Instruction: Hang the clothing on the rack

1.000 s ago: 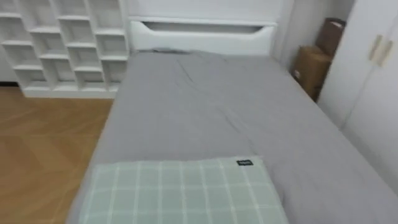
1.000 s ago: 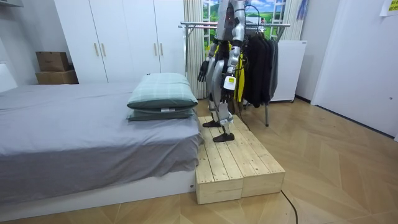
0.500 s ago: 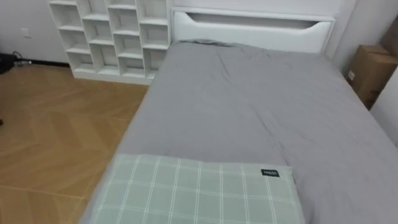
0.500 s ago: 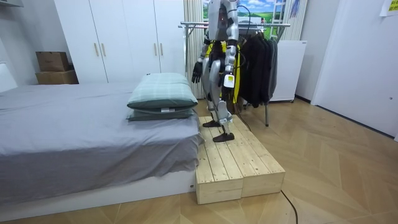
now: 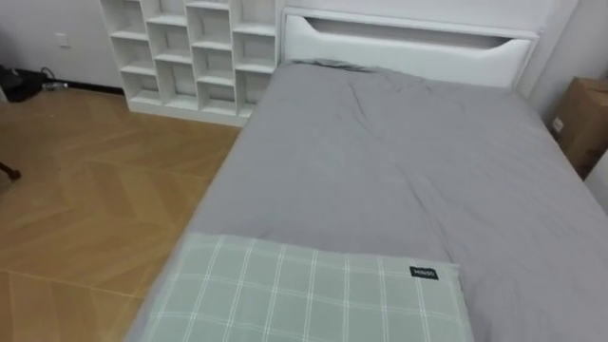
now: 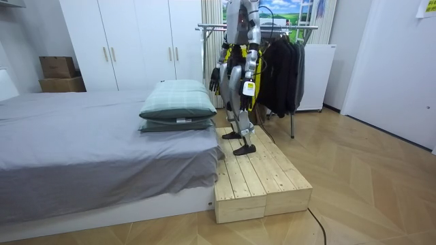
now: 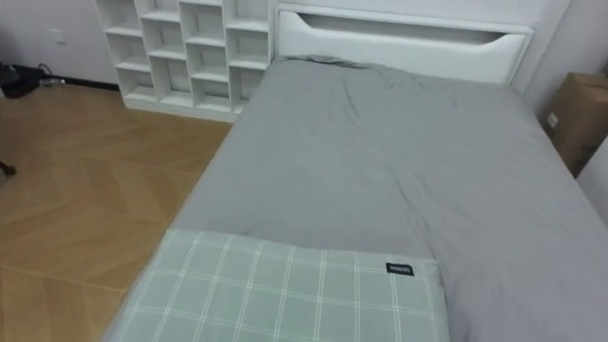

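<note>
Dark clothes (image 6: 283,68) hang behind the robot hand (image 6: 216,77), which is open

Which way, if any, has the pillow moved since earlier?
No. In the room view the pillow lies at the same corner of the bed; the eye view's shift is the camera's.

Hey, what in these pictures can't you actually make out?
Room view: the clothes on the rack are partly covered by the robot, and the dark garments merge, so they cannot be counted.
Left eye view: the pillow is cut off by the bottom edge.
Left eye view: the cardboard box is cut off by the right edge.
</note>
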Tool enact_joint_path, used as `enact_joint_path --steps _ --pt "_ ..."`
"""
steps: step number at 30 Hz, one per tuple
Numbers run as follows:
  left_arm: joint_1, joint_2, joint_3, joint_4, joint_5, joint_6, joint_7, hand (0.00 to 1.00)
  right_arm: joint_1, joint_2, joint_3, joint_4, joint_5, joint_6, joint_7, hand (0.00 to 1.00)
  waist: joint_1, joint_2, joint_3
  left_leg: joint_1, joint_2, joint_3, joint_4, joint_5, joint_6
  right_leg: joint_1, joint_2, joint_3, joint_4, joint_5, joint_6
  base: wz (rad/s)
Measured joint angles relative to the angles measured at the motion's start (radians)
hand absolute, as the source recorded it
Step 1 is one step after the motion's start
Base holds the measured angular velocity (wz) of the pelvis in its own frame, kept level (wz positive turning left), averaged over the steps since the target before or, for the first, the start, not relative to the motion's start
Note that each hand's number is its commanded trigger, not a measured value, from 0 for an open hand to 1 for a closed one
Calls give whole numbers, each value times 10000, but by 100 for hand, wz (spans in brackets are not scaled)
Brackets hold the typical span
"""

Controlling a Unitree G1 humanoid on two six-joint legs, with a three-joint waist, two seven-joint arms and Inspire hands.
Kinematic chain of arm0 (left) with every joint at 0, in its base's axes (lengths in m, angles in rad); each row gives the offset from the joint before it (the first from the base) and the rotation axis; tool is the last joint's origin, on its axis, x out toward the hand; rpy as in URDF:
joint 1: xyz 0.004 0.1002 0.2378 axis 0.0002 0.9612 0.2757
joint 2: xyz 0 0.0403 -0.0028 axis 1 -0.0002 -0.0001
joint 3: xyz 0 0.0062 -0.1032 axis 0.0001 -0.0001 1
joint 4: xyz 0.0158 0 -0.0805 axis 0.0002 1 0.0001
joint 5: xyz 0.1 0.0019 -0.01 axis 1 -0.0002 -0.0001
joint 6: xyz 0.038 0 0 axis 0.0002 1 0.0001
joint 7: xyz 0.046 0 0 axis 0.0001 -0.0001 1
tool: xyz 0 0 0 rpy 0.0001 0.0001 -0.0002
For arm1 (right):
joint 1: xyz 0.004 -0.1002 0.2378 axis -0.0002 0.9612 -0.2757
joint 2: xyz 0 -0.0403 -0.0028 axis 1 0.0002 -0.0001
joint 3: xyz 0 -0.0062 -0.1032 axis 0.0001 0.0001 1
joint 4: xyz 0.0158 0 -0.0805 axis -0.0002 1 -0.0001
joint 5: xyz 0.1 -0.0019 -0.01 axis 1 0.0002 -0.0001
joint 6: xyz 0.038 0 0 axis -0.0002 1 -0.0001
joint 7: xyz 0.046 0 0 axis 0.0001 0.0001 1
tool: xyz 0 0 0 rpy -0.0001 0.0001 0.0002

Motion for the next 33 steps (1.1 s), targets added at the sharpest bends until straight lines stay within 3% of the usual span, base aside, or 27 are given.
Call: enact_joint_path --steps 15,33 --pt "-16 -72 -189 8 -3 -1 31 0 240 -9 93 12 611 -110 14 0 4 137 -1 128 -3 85 -306 4 3 -7 22 141 -123 11 -4 -1" --pt "15 -90 -178 28 5 -1 43 0 257 15 76 67 941 -31 10 0 32 144 6 259 5 205 -384 4 4 37 29 264 -125 13 -1 -1"
